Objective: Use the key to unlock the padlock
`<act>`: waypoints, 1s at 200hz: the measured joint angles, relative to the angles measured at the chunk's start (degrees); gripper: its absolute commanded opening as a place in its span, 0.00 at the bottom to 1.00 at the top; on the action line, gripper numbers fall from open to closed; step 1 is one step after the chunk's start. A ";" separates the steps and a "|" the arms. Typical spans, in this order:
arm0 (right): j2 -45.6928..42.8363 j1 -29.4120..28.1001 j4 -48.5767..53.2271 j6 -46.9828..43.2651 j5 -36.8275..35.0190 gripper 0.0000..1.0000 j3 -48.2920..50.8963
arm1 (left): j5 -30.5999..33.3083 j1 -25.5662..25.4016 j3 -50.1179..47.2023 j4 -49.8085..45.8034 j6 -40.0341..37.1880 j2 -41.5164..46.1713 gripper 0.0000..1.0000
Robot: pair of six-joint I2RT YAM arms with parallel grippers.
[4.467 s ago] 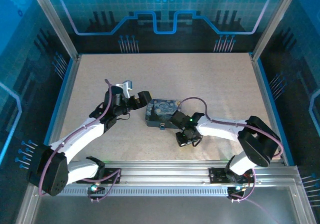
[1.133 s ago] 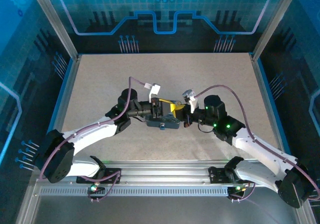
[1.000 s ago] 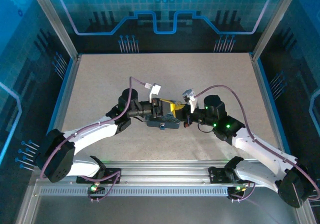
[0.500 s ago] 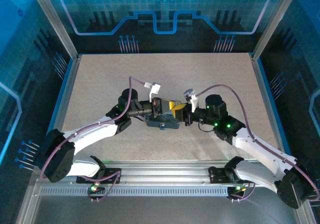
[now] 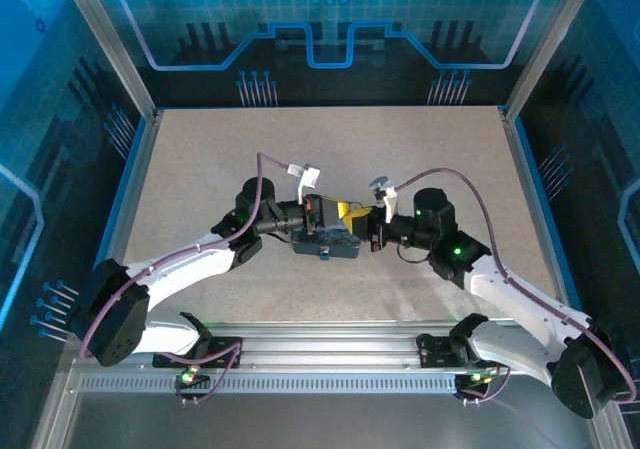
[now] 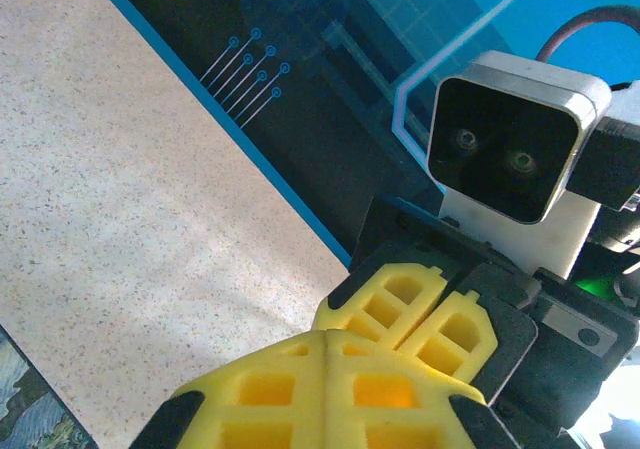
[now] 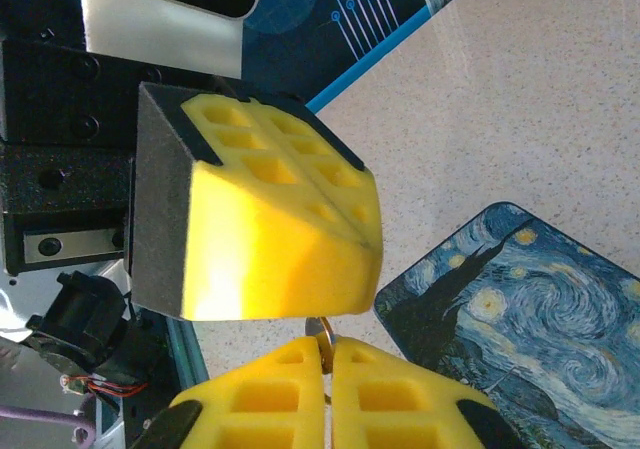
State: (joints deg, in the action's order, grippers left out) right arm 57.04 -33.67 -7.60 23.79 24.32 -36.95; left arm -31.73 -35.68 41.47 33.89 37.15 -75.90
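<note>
Key (image 7: 321, 327) pinched in right gripper (image 7: 328, 351); left gripper (image 6: 325, 347) closed just beside; starry tin (image 7: 520, 299) beneath.

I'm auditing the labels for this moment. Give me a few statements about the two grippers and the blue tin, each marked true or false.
1. The left gripper and the right gripper face each other tip to tip, close to the blue tin. True.
2. The left gripper's fingers are spread wide. False: its yellow pads are pressed together.
3. The tin's lid shows a swirling starry-night print. True.
4. The tin sits in the far right corner of the table. False: it lies near the middle.
5. A small metal piece pokes out between the right gripper's closed fingertips. True, though it is too small to tell whether it is the key or the padlock.
</note>
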 measured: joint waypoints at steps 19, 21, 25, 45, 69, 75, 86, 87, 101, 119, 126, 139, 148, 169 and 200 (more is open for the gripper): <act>0.00 0.11 -0.07 0.22 0.00 0.00 0.00 | 0.07 0.00 0.00 0.09 -0.02 0.09 0.13; 0.00 0.11 -0.11 0.24 0.00 0.00 0.00 | 0.11 0.00 0.00 0.07 0.00 0.09 0.16; -0.02 0.11 -0.13 0.22 -0.02 0.00 0.00 | 0.20 0.00 0.00 0.07 -0.17 0.15 0.22; -0.02 0.11 0.24 0.04 -0.22 0.00 0.00 | 0.48 -0.11 0.00 -0.52 -1.11 0.68 0.52; 0.13 0.13 2.03 -0.94 -1.25 0.00 0.00 | 2.91 -0.11 0.00 -4.28 -2.78 3.69 0.72; 0.44 0.15 2.49 -1.27 -1.55 0.00 -0.02 | 3.96 -0.11 0.00 -5.73 -3.48 4.90 0.75; 1.46 0.26 3.63 -1.81 -1.97 0.00 -0.02 | 5.79 -0.11 0.00 -8.63 -4.87 7.19 0.78; 1.62 0.28 3.76 -1.88 -2.03 0.00 -0.04 | 6.05 -0.11 0.00 -9.05 -4.92 7.48 0.78; 3.82 0.63 5.05 -2.47 -2.54 0.00 -0.11 | 8.74 -0.11 -0.24 -13.11 -6.08 10.64 0.81; 7.67 1.14 6.38 -2.84 -2.84 0.00 -0.61 | 12.00 -0.11 -1.27 -18.21 -6.78 14.40 0.81; 9.29 1.38 6.69 -2.86 -2.86 0.00 -0.92 | 12.96 -0.11 -2.05 -20.00 -6.91 15.58 0.81; 11.85 1.68 6.71 -2.84 -2.84 0.00 -1.44 | 14.47 -0.11 -4.17 -23.08 -6.84 17.51 0.81; 13.57 1.90 6.62 -2.82 -2.82 0.00 -1.88 | 15.26 -0.11 -5.92 -24.98 -6.38 18.49 0.81; 17.53 2.67 5.40 -2.34 -2.54 0.00 -2.78 | 16.50 -0.11 -10.16 -28.63 -4.39 19.43 0.81; 22.62 4.24 2.05 -0.81 -1.29 0.00 -3.21 | 16.94 -0.11 -14.91 -29.75 -0.70 18.45 0.82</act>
State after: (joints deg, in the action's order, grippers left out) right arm 79.66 -29.43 -5.54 22.98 23.03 -40.16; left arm -14.79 -35.79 26.57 4.14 36.45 -57.45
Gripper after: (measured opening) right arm 0.056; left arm 0.816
